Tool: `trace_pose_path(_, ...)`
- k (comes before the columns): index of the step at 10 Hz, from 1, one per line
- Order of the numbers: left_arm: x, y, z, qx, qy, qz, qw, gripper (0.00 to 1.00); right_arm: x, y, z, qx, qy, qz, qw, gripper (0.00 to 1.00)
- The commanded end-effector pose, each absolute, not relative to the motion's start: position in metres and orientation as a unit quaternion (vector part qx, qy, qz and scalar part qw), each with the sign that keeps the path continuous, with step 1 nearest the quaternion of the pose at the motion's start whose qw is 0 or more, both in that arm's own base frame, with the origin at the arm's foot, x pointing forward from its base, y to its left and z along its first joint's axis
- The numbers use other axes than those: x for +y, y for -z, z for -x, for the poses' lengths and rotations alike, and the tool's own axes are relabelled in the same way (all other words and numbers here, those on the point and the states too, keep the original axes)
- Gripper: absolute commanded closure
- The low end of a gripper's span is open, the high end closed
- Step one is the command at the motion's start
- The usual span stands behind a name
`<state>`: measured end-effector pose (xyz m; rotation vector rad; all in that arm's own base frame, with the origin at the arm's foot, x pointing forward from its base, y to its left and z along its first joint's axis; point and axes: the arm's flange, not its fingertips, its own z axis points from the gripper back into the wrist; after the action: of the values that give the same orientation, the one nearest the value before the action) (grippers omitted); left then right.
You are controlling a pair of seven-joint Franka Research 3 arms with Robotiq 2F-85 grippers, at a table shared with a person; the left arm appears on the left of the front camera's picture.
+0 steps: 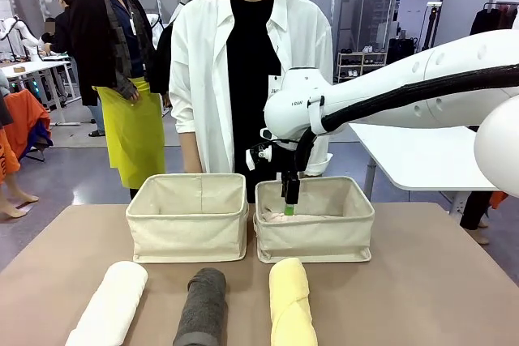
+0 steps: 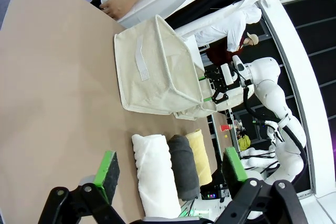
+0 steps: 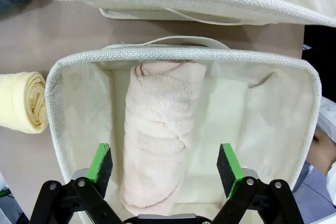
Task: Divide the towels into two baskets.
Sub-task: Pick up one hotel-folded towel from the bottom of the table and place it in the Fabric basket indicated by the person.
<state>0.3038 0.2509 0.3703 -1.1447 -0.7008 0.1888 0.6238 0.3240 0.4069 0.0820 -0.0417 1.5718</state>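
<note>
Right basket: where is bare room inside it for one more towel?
Bare floor runs between the pink towel and the basket wall on the person's side. Crowded: the wall nearest the yellow towel, where the pink towel lies.

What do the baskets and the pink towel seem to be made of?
Baskets: seemingly woven canvas, cream and matt; a coarse weave shows on the rim, and the walls sag softly.
Pink towel: probably cotton terry, matt and fluffy; its rolled surface looks looped and fuzzy.

- Bright, even overhead room light; shadows soft.
- Faint shading on basket [image 3: 273, 129] wall, beside right gripper [image 3: 164, 162].
- Wrist frames bow at edges, beyond left gripper [image 2: 170, 166].
</note>
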Motion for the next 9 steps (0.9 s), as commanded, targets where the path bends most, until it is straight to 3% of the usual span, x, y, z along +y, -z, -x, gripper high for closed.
trace_pose_path(1, 0.253, -0.372, -0.302, -0.328, -0.086, 0.533, 0.775, 0.00, 0.325, -0.408, -0.623, -0.020, -0.709, -0.038, 0.704, 0.00)
trace_pose_path(6, 0.253, -0.372, -0.302, -0.328, -0.086, 0.533, 0.775, 0.00, 0.325, -0.407, -0.624, -0.019, -0.708, -0.037, 0.705, 0.00)
trace_pose_path(9, 0.253, -0.372, -0.302, -0.328, -0.086, 0.533, 0.775, 0.00, 0.275, -0.463, -0.590, -0.018, -0.680, -0.147, 0.718, 0.00)
